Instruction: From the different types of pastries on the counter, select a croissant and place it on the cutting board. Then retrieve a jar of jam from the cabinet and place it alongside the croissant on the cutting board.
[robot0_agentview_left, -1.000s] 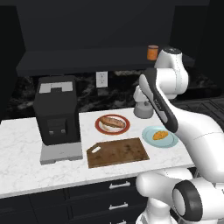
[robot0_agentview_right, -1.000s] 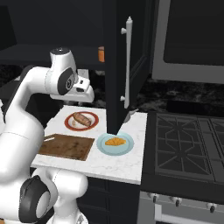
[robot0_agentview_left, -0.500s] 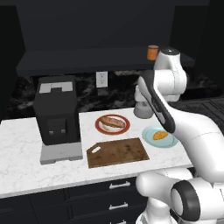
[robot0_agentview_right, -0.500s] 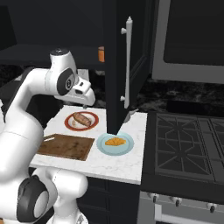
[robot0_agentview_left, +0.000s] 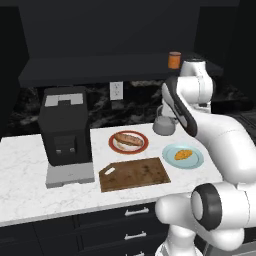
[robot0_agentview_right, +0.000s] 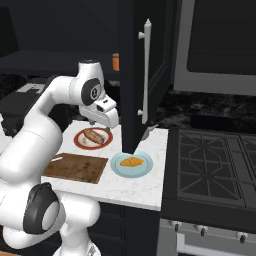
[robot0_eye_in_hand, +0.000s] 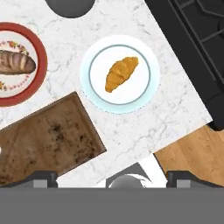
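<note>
The croissant (robot0_eye_in_hand: 121, 73) (robot0_agentview_left: 183, 154) (robot0_agentview_right: 131, 162), small and golden-orange, lies on a pale blue plate (robot0_eye_in_hand: 144, 99) on the white marble counter (robot0_agentview_left: 25, 190). Left of the plate is the bare wooden cutting board (robot0_eye_in_hand: 48, 140) (robot0_agentview_left: 134, 173) (robot0_agentview_right: 75, 166). The other pastry, a long brown bun (robot0_eye_in_hand: 15, 62) (robot0_agentview_left: 128, 139), rests on a red-rimmed plate (robot0_eye_in_hand: 41, 61). My gripper (robot0_eye_in_hand: 113, 177) hangs high over the counter, looking straight down, open and empty, its tips wide apart. The orange jar of jam (robot0_agentview_left: 174, 60) (robot0_agentview_right: 116, 61) stands on the dark cabinet's shelf (robot0_agentview_left: 100, 67).
A grey kettle (robot0_agentview_left: 165, 125) (robot0_eye_in_hand: 70, 5) stands behind the plates. A black coffee machine (robot0_agentview_left: 65, 132) is at the left. The open cabinet door (robot0_agentview_right: 145, 75) hangs over the counter's right end. A black stove (robot0_agentview_right: 215, 170) (robot0_eye_in_hand: 192, 43) adjoins the counter.
The jaws have gone from shut to wide open. The arm has shifted only slightly above the counter; the pastries, board and jar have not moved.
</note>
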